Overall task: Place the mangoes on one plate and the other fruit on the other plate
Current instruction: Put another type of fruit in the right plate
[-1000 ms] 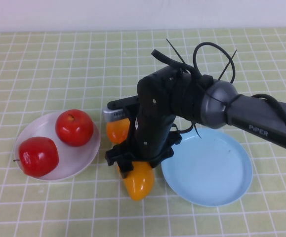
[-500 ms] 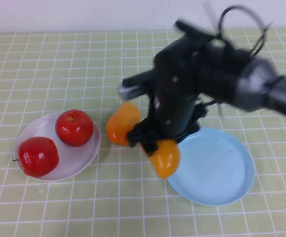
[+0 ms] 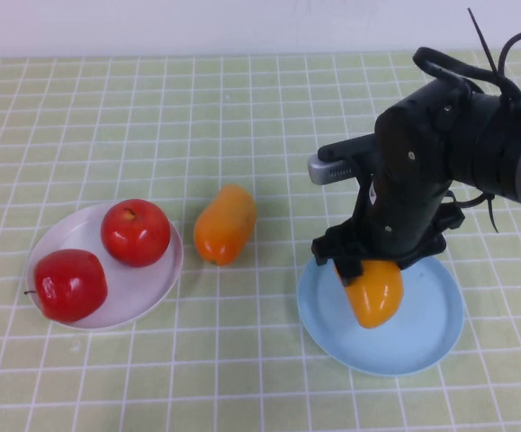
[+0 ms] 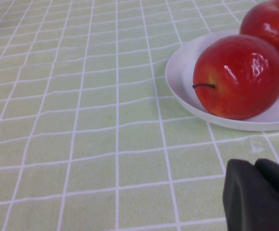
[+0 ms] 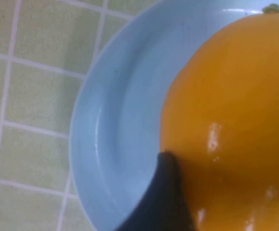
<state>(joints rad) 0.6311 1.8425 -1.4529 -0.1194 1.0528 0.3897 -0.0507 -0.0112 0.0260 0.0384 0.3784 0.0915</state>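
The right gripper (image 3: 361, 270) has carried one mango (image 3: 373, 291) rightward over the light blue plate (image 3: 422, 346), jaws gripping it; release is due. The other mango (image 3: 225, 224) lies on the bench beside the white plate (image 3: 152, 288) holding both apples (image 3: 135, 231). The left gripper (image 4: 259, 195) waits nearby, jaws closed.

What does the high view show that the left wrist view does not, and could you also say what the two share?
Only the high view shows the right gripper holding a mango over the light blue plate, and the second mango lying on the tablecloth beside the white plate.

Only the left wrist view shows the left gripper, shut, low over the tablecloth near the white plate.

Both show the two red apples on the white plate and the green checked tablecloth.
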